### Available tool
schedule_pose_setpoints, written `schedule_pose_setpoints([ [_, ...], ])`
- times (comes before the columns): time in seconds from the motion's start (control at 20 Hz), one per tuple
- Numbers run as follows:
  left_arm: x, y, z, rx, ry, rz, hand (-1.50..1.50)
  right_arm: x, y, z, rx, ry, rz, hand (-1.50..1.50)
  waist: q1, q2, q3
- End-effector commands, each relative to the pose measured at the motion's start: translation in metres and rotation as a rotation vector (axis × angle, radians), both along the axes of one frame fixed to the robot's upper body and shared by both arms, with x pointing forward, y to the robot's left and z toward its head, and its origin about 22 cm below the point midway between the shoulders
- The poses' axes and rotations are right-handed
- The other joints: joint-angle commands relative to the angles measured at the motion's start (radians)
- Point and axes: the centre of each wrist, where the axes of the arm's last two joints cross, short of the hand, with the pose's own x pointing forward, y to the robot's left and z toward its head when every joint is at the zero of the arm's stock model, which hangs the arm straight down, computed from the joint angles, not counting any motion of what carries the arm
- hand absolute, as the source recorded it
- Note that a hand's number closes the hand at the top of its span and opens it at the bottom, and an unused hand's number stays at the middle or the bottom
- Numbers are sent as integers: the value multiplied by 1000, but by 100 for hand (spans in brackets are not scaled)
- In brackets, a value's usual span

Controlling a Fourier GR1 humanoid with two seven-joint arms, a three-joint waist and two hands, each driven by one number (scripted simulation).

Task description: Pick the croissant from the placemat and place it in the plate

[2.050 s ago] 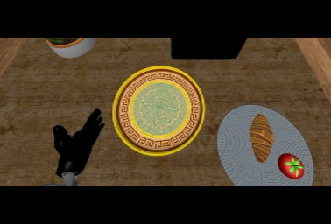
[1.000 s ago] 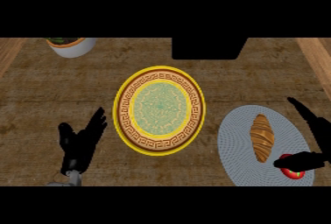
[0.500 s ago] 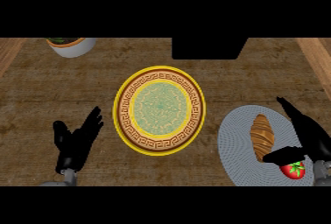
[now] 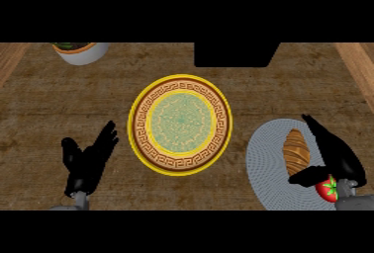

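The croissant [image 4: 296, 149] lies on the grey placemat [image 4: 264, 158], at about 4 o'clock from the middle of the view. Its long axis runs from 12 to 6 o'clock, and it sits about in the middle of the mat, not on the plate.

The right hand [image 4: 342, 159] is just beside the croissant on its 3 o'clock side. Its fingers [image 4: 321, 136] are straight and stretch toward 11 o'clock along the croissant's right edge. The thumb [image 4: 306, 176] is spread away from them and lies by the croissant's lower tip at 6 o'clock. The hand is spread apart and not curled round anything. Whether it touches the croissant cannot be told.

A red tomato [image 4: 329, 190] with a green top lies on the mat at 5 o'clock from the croissant, just under the thumb and partly hidden by the hand.

The plate [image 4: 139, 129] has a yellow rim and a patterned brown band round a pale green middle. It lies at 9 o'clock from the croissant, near the mat's left edge but apart from it.

The left hand [image 4: 87, 160] shows at 8 o'clock of the view, beside the plate over the wooden counter [image 4: 58, 99]. Its fingers are straight, pointing toward 1 o'clock, with the thumb apart.

At 11 o'clock a white bowl [image 4: 82, 51] with greens is cut by the view's top edge. At 12 to 1 o'clock stands a black box [image 4: 235, 53].
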Motion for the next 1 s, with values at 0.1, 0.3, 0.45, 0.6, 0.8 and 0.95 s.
schedule_pose_setpoints([
  [0.1, -4, 5, -9, -13, 6, 7, 0, 13, 10, -20, -12, 53, 16, -150, 1, 1, -1],
  [0.3, -5, -3, -18, 8, 8, 17, 0, 2, -11, -33, -73, 82, 117, 150, -1, 1, -1],
  [0.45, 4, 10, -8, 1, 1, -7, 0, 14, 16, -17, -123, 36, 119, 150, -1, 1, -1],
  [0.6, -15, -11, -8, 13, 11, 3, 0, 18, 6, -15, -136, 11, 119, 150, 1, 1, -1],
  [0.8, -19, -1, -30, -3, 5, -7, 0, 18, -6, -20, -167, -73, 117, 150, 0, 1, -1],
  [0.95, 8, -7, 7, 14, 0, 27, 0, 7, 1, -14, -99, -318, 82, 150, -11, -2, 0],
])
